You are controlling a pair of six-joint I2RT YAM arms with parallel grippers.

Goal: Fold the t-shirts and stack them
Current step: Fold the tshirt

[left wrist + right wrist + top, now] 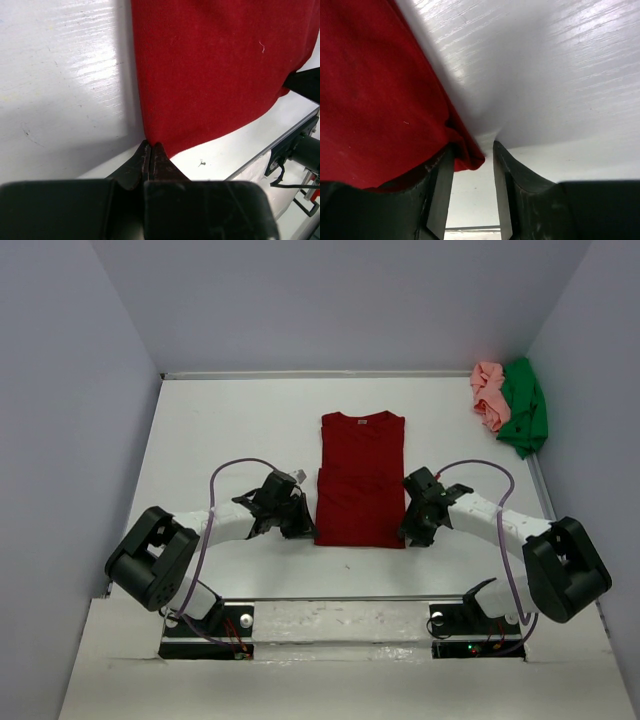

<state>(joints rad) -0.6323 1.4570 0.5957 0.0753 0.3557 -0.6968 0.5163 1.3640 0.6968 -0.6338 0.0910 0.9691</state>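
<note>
**Dark red cloth t-shirt (360, 475) lies flat, pinched at one near corner**

Spread in the middle of the white table (230, 430), the dark red cloth t-shirt has its collar at the far end and its hem toward the arm bases. It forms a narrow upright rectangle, and a cross line runs over it about halfway down.

The left tool (300, 528) sits at the near left corner of the shirt. In the left wrist view its black fingers (160, 160) are pressed together, and the tip of the red cloth (210, 65) runs into the pinch where they meet. The white table shows bare on both sides of that corner.

The right tool (410, 535) sits at the near right corner. In the right wrist view its fingers (507, 170) stand apart. A bunched fold of the red cloth (370, 100) lies in the gap and touches one finger, while the other finger is clear of it.

A bright green crumpled cloth t-shirt (525, 415) and a pale pink crumpled cloth t-shirt (490, 395) lie touching in the far right corner of the table, well apart from the red one.
</note>
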